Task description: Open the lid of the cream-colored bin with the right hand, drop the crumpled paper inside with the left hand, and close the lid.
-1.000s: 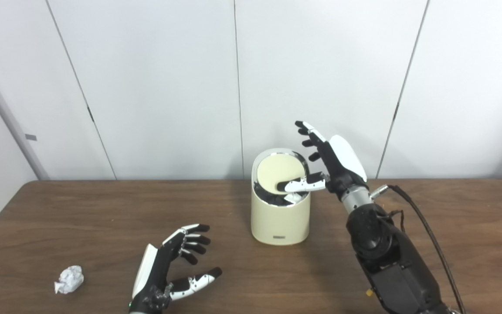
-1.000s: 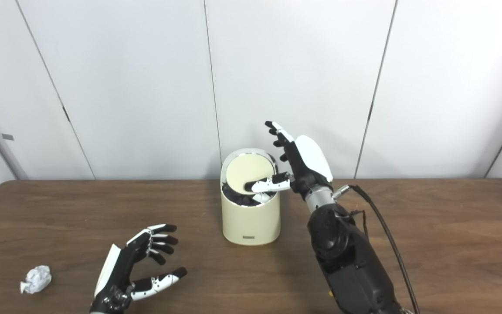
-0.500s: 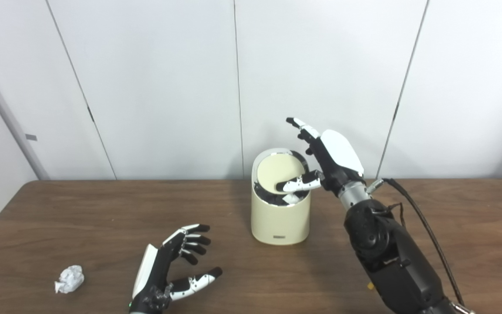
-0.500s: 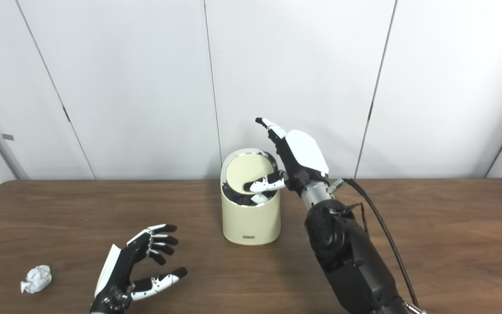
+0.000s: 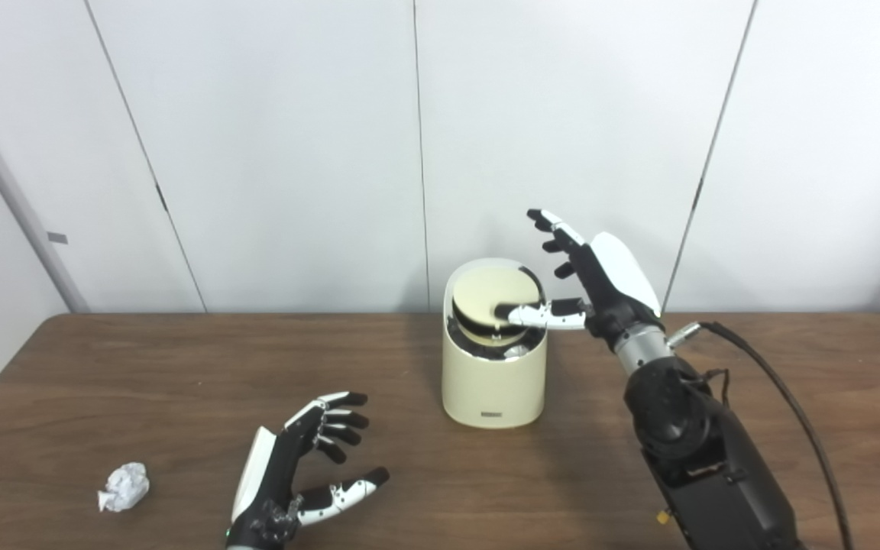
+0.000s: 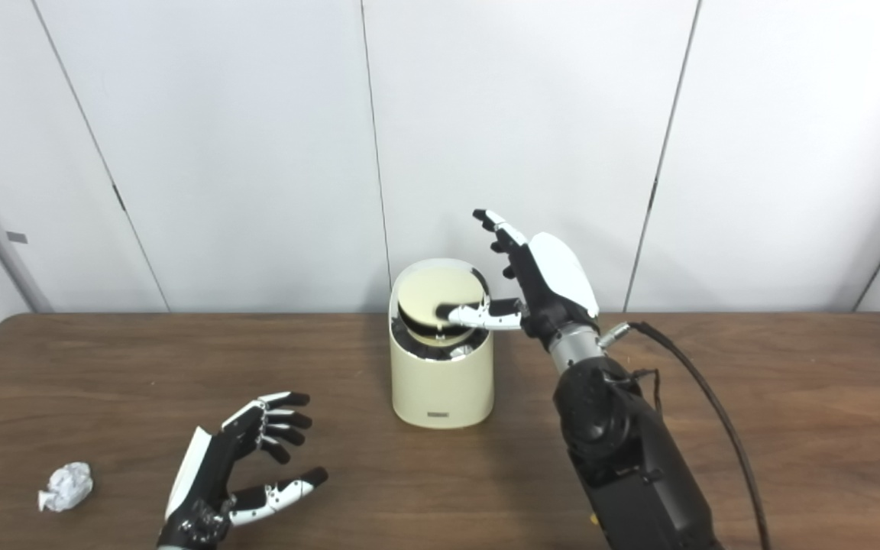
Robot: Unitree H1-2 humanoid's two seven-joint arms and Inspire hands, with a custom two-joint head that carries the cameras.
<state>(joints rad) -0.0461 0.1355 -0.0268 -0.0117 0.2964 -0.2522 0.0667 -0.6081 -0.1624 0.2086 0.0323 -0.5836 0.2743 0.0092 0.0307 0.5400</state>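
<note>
The cream-colored bin (image 5: 493, 382) stands on the table's middle, near the wall. Its round lid (image 5: 486, 294) is tilted, partly open, with a dark gap under its front edge. Something white is reflected in the bin's shiny rim. My right hand (image 5: 600, 279) is just right of the bin's top, fingers spread and pointing up, thumb (image 5: 539, 314) resting on the lid. The crumpled paper (image 5: 123, 486) lies on the table at the front left. My left hand (image 5: 295, 473) is open and empty, palm facing right, right of the paper and apart from it.
The brown wooden table (image 5: 791, 428) runs across the whole view, with white wall panels (image 5: 295, 153) right behind it. A black cable (image 5: 776, 382) runs along my right forearm. Nothing else stands on the table.
The lid has tipped up at its front edge. My right hand has drawn slightly right and higher, thumb still on the lid. Left hand and paper have not moved.
</note>
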